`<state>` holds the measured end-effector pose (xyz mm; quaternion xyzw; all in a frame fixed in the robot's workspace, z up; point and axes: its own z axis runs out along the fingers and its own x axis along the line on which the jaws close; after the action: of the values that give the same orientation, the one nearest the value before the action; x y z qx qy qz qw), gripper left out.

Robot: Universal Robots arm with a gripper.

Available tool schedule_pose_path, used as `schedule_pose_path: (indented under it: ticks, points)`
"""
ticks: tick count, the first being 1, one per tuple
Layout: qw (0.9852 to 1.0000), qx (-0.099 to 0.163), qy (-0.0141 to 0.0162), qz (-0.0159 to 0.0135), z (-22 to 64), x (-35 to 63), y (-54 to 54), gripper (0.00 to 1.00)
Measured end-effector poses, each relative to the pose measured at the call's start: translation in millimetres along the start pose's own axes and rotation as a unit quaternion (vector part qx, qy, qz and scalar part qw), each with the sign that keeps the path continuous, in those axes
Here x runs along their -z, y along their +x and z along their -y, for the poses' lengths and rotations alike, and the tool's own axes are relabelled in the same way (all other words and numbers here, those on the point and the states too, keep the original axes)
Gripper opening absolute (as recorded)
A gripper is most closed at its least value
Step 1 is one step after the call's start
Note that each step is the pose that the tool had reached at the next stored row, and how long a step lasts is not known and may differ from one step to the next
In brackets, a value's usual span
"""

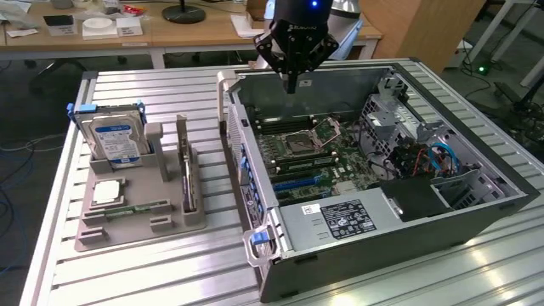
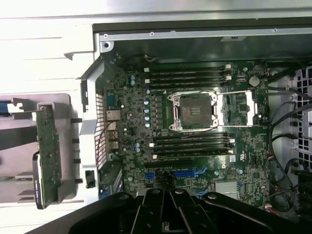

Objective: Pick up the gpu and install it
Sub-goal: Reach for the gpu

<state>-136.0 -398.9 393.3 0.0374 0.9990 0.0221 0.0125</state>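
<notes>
The gpu (image 1: pixel 185 171) stands on edge in a slot of the grey parts holder (image 1: pixel 140 220), at the exterior view's left of the open computer case (image 1: pixel 386 229). In the wrist view the gpu (image 2: pixel 48 153) appears as a slim green board with a pale end, beside the case wall. My gripper (image 1: pixel 292 84) hangs above the far end of the case, well apart from the card. Its fingers point down and are shut, with nothing between them. The wrist view has the gripper (image 2: pixel 163 189) over the motherboard (image 2: pixel 195 146), near the blue expansion slots (image 2: pixel 183 173).
A silver hard drive (image 1: pixel 116 141) with a blue label stands in the holder, with a processor chip (image 1: pixel 108 191) and a green memory stick (image 1: pixel 136 208) lying in front of it. The case holds a power supply (image 1: pixel 340 220) and cables (image 1: pixel 429 159). Desks stand behind the table.
</notes>
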Motion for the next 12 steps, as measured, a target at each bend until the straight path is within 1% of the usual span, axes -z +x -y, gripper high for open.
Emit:
schedule_pose_path:
  ticks: [12]
  points:
    - [1.0, 0.0, 0.0, 0.0, 1.1, 0.4, 14.9, 0.11]
